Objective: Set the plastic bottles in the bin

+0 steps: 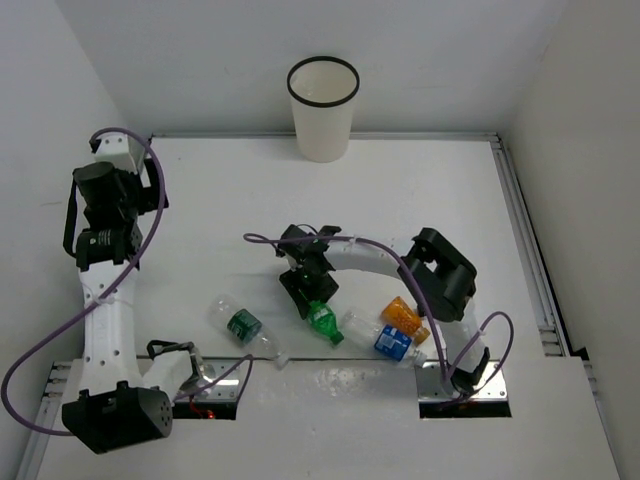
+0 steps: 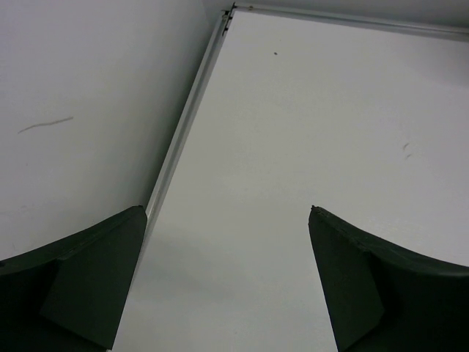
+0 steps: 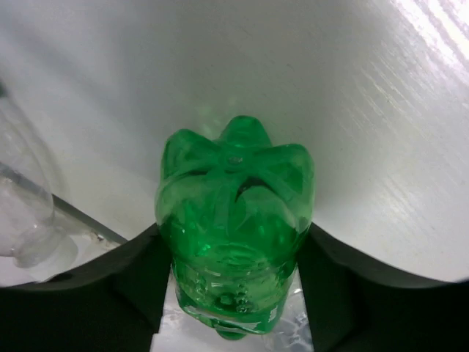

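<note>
Two hands: the right hand (image 1: 308, 290) clasps the green bottle (image 3: 234, 198), the grip plain only in its wrist view; the left hand (image 2: 227, 213) gapes wide; overhead, the bin (image 1: 322, 125) stands well beyond.

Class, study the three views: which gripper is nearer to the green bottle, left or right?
Right. The right gripper holds the green bottle between its fingers. The left gripper hangs open over the table near its left edge, well away from the bottle.

So the green bottle (image 3: 234, 220) is translucent bright green, orange bottle (image 1: 404, 316) has a dotty look I think, blue-label bottle (image 1: 388, 341) and green-label bottle (image 1: 243, 325) are clear, bin (image 1: 322, 130) white, black-rimmed.
</note>
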Robot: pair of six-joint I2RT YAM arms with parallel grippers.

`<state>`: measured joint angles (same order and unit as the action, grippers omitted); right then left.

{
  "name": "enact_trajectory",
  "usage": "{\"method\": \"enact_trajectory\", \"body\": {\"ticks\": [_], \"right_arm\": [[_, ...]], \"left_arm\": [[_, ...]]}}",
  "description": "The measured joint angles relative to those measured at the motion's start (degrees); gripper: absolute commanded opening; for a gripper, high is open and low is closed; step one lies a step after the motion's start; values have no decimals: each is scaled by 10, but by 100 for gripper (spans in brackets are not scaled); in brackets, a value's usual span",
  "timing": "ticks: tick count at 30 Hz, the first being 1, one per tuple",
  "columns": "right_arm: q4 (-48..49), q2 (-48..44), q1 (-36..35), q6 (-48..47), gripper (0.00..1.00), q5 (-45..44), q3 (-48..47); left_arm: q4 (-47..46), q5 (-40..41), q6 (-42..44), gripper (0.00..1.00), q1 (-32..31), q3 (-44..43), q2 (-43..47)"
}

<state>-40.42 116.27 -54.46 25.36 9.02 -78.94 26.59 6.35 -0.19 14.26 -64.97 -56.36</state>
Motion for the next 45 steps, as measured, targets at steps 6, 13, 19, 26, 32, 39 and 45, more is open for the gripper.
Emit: {"method": "enact_trajectory", "body": {"ticks": [6, 13, 19, 26, 32, 39, 45], "right_arm": [[-2, 3, 3, -10, 12, -35, -12], [-68, 5, 63, -88, 0, -11, -186], [77, 2, 203, -128, 0, -13, -493], [446, -27, 309, -154, 0, -106, -466], [703, 151, 305, -184, 0, -122, -523], [746, 299, 321, -199, 0, -133, -520], [783, 329, 335, -206, 44, -157, -527]], "left_arm": [[7, -15, 10, 100, 32, 31, 10], [19, -174, 78, 100, 69, 35, 0], [116, -407, 286, 100, 50, 41, -8], [289, -506, 546, 95, -25, 40, -67], [340, -530, 634, 94, -34, 40, -81], [431, -528, 747, 94, -37, 40, -82], [462, -512, 778, 98, -46, 40, -79]]}}
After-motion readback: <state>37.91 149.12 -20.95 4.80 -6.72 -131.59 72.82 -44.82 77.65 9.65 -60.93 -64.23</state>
